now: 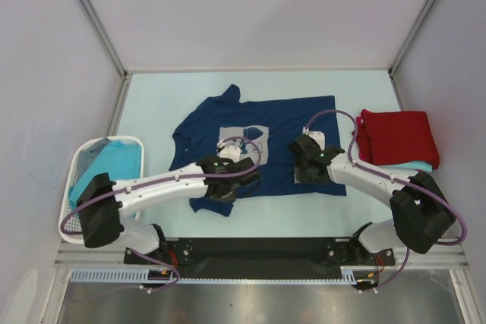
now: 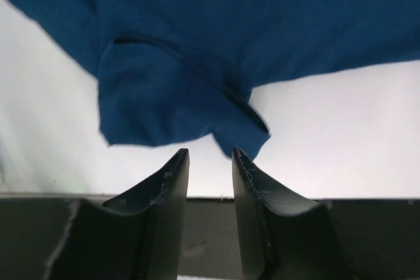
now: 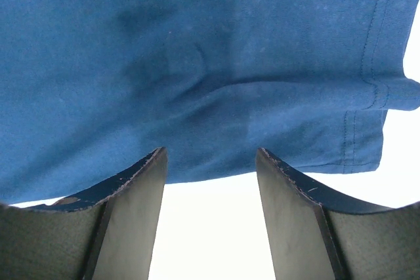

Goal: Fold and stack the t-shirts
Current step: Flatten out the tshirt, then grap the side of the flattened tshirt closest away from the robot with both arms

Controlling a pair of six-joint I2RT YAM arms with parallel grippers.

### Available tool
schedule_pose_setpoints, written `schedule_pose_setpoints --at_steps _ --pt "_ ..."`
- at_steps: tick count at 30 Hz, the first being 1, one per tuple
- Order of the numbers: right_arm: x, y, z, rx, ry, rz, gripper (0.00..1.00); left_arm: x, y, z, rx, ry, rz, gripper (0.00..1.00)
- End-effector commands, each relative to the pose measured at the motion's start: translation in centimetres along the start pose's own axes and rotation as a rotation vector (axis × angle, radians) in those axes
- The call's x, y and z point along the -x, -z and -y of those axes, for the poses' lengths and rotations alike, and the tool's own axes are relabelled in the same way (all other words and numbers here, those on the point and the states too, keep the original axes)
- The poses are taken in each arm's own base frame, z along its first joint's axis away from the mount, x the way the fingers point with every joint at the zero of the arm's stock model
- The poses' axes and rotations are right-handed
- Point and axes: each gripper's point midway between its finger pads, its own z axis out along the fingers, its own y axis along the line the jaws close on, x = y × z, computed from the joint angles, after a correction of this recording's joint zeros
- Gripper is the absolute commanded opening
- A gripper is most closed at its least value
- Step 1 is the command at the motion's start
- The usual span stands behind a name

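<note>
A navy blue t-shirt with a pale grey chest print lies spread flat in the middle of the table. My left gripper hovers over its near sleeve. The jaws are open with nothing between them, and the sleeve's corner lies just past the fingertips. My right gripper is over the shirt's near right part, open and empty, with the cloth edge just ahead of its tips. A folded red t-shirt rests on a turquoise one at the right.
A white perforated basket at the left edge holds a turquoise t-shirt. Grey walls close in the table at the left, back and right. The black mounting rail runs along the near edge.
</note>
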Motion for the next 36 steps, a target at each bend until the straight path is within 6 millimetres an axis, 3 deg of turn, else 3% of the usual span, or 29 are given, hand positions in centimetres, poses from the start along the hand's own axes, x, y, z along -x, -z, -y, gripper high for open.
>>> schedule_pose_setpoints --at_steps 1,9,17,20,27,36 --pt "0.7 0.8 0.1 -0.001 -0.014 0.038 0.62 1.9 -2.1 2.5 -0.074 -0.033 0.027 0.38" --pt "-0.2 0.6 1.0 -0.018 -0.02 0.027 0.62 0.9 -4.8 2.7 -0.094 -0.031 -0.035 0.38" --pt "0.3 0.5 0.7 -0.018 -0.022 0.034 0.62 -2.0 -8.0 4.2 -0.122 -0.06 -0.149 0.37" --pt "0.1 0.4 1.0 -0.025 -0.022 0.029 0.62 -2.4 -8.0 4.2 -0.128 -0.061 -0.167 0.33" --pt "0.3 0.0 1.0 -0.028 -0.02 0.022 0.62 -1.7 -5.7 3.1 -0.147 -0.016 -0.128 0.33" --pt "0.9 -0.7 0.3 -0.02 -0.015 0.016 0.62 -5.2 -5.1 0.3 -0.125 0.004 -0.194 0.32"
